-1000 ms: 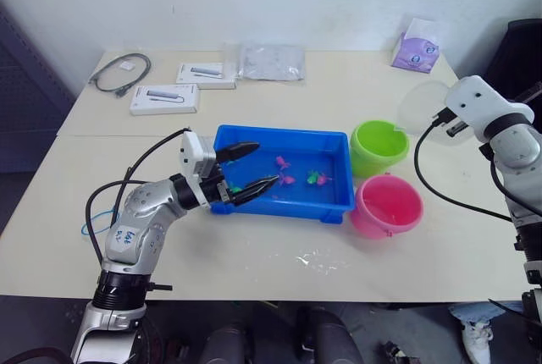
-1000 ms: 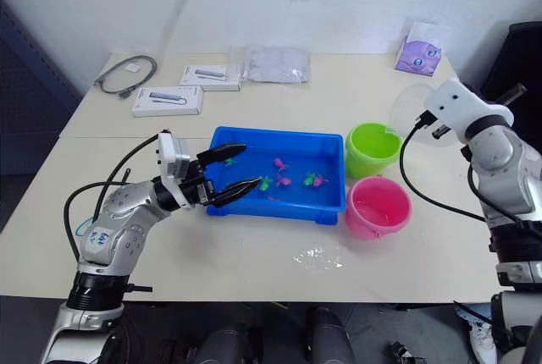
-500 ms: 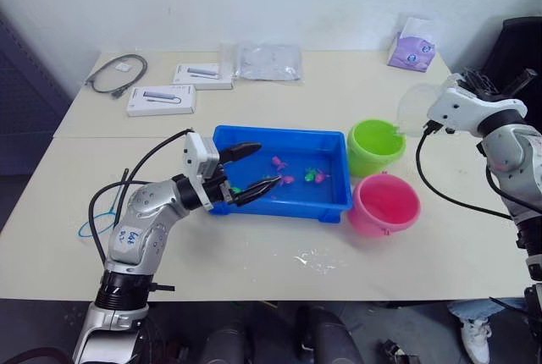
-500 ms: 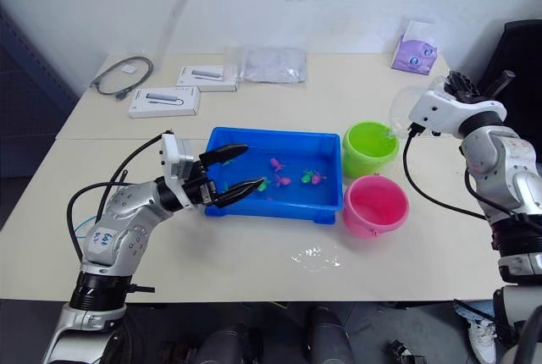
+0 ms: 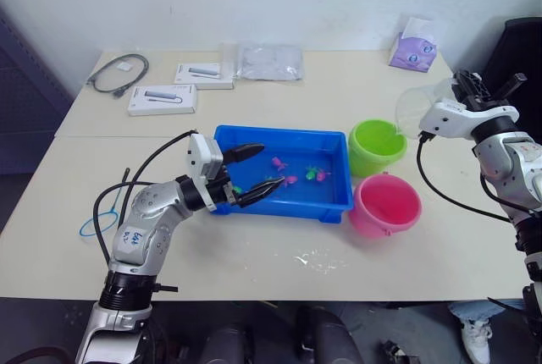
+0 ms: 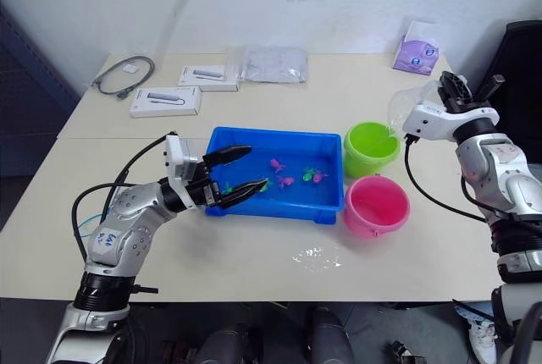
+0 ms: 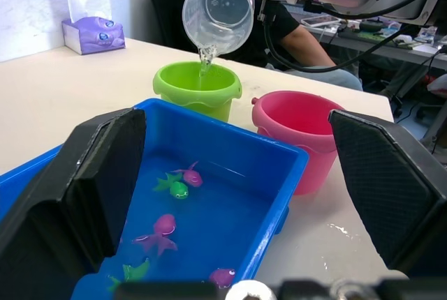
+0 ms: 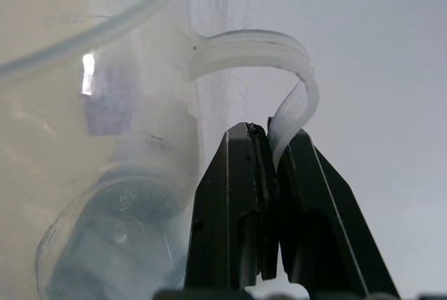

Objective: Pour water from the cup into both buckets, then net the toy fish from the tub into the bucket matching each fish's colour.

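My right gripper [image 8: 274,132] is shut on the handle of the clear cup [image 5: 417,110]. The cup is tipped over the lime green bucket [image 5: 377,146], and a thin stream of water [image 7: 204,59] falls into it. The pink bucket [image 5: 386,205] stands just in front of the green one. Left of both lies the blue tub [image 5: 296,206] with several small toy fish in it, pink [image 5: 278,162] and green [image 5: 312,173]. At the tub's left end my left gripper [image 5: 269,166] is open, empty, its fingers over the tub. The net's blue hoop [image 5: 91,227] lies on the table left of my left arm.
Two white boxes [image 5: 163,99], a grey cable [image 5: 118,72] and a clear plastic bag [image 5: 269,61] lie at the back of the table. A purple tissue pack [image 5: 413,49] sits at the back right. Spilled water [image 5: 318,260] glistens near the front edge. A person [image 7: 307,42] sits beyond the table.
My right wrist has turned, tipping the cup further over the green bucket. My left gripper has stayed open at the tub's left end.
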Robot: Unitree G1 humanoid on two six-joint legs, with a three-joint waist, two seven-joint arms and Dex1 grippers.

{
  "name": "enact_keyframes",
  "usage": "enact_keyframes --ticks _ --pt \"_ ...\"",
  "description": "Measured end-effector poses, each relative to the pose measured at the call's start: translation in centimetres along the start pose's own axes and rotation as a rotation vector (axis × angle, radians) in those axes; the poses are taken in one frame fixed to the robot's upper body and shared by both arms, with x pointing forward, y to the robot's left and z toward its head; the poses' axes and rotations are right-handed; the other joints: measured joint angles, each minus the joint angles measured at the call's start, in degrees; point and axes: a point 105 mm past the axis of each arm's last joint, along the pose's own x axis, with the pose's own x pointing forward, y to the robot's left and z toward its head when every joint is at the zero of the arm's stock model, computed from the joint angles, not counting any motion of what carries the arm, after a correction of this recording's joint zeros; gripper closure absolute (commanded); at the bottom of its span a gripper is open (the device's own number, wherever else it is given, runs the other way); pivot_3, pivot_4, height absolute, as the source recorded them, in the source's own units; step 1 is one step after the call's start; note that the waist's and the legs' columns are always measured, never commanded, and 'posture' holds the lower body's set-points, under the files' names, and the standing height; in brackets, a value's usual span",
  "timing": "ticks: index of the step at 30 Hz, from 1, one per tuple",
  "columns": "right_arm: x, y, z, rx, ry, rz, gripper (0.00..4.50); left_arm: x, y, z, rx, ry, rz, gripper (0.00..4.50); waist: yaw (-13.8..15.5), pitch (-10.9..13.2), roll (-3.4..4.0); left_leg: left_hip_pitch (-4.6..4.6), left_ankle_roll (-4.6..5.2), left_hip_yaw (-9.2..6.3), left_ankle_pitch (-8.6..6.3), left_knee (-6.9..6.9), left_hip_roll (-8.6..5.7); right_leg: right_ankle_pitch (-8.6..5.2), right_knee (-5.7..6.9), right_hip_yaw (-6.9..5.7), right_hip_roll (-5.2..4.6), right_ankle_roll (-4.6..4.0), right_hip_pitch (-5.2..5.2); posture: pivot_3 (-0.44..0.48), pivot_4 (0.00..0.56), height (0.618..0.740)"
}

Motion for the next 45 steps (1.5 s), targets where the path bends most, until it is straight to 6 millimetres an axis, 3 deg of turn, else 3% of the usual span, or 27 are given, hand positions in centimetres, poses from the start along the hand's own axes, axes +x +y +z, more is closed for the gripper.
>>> enact_keyframes --ticks 16,23,27,30,32,36,40,42,45 --pt "-0.1 -0.4 0.9 -0.007 -0.055 -0.053 4.46 -0.2 -0.2 -0.3 -0.008 0.007 -0.007 0.00 -0.02 0.00 0.00 0.00 -0.01 -0.01 0.01 0.00 0.01 0.00 0.00 0.00 0.00 0.00 0.00 0.000 0.150 0.740" --pt "-1.5 1.8 0.1 0.469 0.052 -0.006 4.46 -0.2 -0.3 -0.3 -0.007 0.006 -0.012 0.00 0.09 0.02 -0.03 -0.01 0.00 -0.03 0.01 0.00 0.02 0.00 0.00 -0.02 0.02 0.00 0.02 0.000 0.150 0.740" --pt "-2.1 0.3 -1.5 0.711 0.131 -0.072 4.46 -0.2 -0.3 -0.3 -0.007 0.005 -0.014 0.00 0.24 0.02 -0.03 -0.02 0.00 -0.06 0.01 0.00 0.02 0.01 0.00 -0.04 0.01 0.01 0.04 0.000 0.150 0.740" --pt "-3.6 -0.6 -4.3 1.008 0.251 -0.177 4.46 -0.2 -0.4 -0.2 -0.007 0.000 -0.020 0.00 0.39 0.02 -0.04 -0.06 0.01 -0.16 0.00 0.00 0.03 0.01 0.00 -0.12 0.01 0.01 0.08 0.000 0.150 0.740" --pt "-4.8 -0.1 -6.0 1.190 0.333 -0.210 4.46 -0.3 -0.6 0.1 -0.008 -0.011 -0.034 0.00 0.34 0.02 -0.04 -0.08 0.04 -0.17 -0.01 0.00 0.03 0.01 0.03 -0.13 -0.01 0.02 0.07 0.000 0.150 0.740" --pt "-6.7 1.5 -7.1 1.510 0.437 -0.238 4.46 -0.4 -1.0 0.5 -0.001 -0.014 -0.074 0.00 0.04 0.02 -0.03 -0.06 0.06 -0.15 -0.01 0.00 0.04 0.01 0.05 -0.09 0.00 0.01 0.05 0.000 0.150 0.740" --pt "-7.7 2.5 -7.3 1.647 0.500 -0.226 4.46 -0.5 -1.4 0.8 -0.005 -0.011 -0.107 0.00 0.03 0.01 -0.01 -0.02 0.09 -0.11 -0.02 0.00 0.03 0.01 0.05 -0.04 0.00 0.01 0.04 0.000 0.150 0.740" --pt "-9.5 3.8 -7.0 1.743 0.521 -0.257 4.46 -1.2 -2.5 0.6 -0.022 0.065 -0.212 0.00 0.16 -0.05 -0.20 -0.01 0.00 -0.27 -0.05 -0.07 0.17 -0.05 0.08 -0.15 0.12 -0.09 0.06 0.000 0.150 0.740" --pt "-13.3 9.4 -6.0 1.824 0.672 -0.200 4.46 -2.4 -3.7 1.0 -0.039 0.128 -0.325 0.00 0.35 -0.03 0.03 -0.11 0.06 -0.24 -0.05 -0.09 0.08 -0.03 0.11 -0.12 0.05 -0.06 0.05 0.000 0.150 0.740"
